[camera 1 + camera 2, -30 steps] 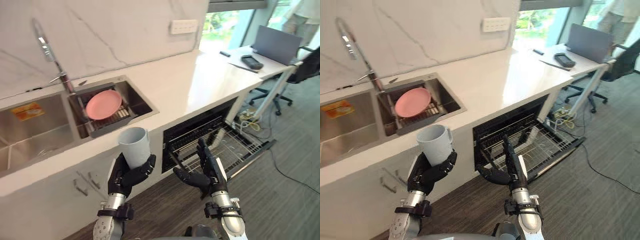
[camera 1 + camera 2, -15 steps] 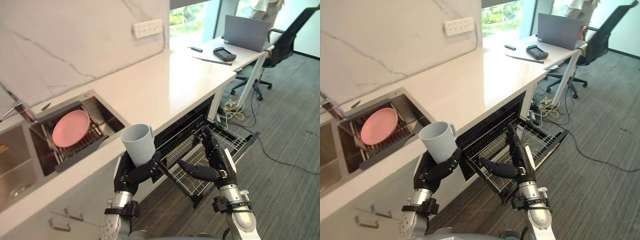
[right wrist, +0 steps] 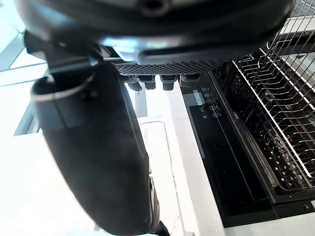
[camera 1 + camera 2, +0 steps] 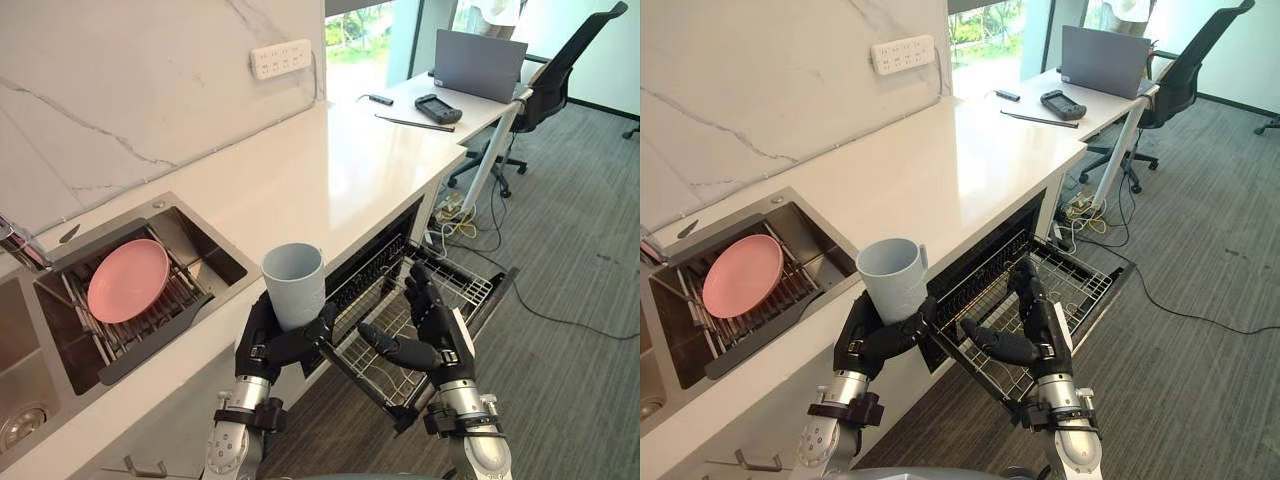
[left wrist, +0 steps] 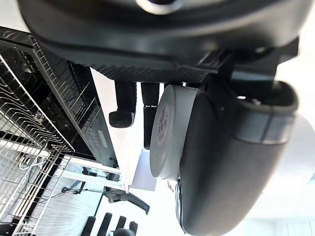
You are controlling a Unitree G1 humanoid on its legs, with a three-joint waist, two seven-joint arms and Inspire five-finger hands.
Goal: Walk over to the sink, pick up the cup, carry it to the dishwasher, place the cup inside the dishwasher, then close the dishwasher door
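By the dishwasher rack (image 4: 462,286), left hand (image 4: 270,346) grips cup (image 4: 295,286); right hand (image 4: 436,336) uncurled.

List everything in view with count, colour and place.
counter: one, white, along the wall
sink: one, steel, set in the counter
plate: one, pink, in the sink
cup: one, pale grey, upright, held before the counter edge
dishwasher rack: one, wire, pulled out under the counter
socket strip: one, white, on the wall
laptop: one, grey, on the far desk
office chair: one, black, beside that desk
left hand: one, dark, curled round the cup
right hand: one, dark, open, near the dishwasher rack
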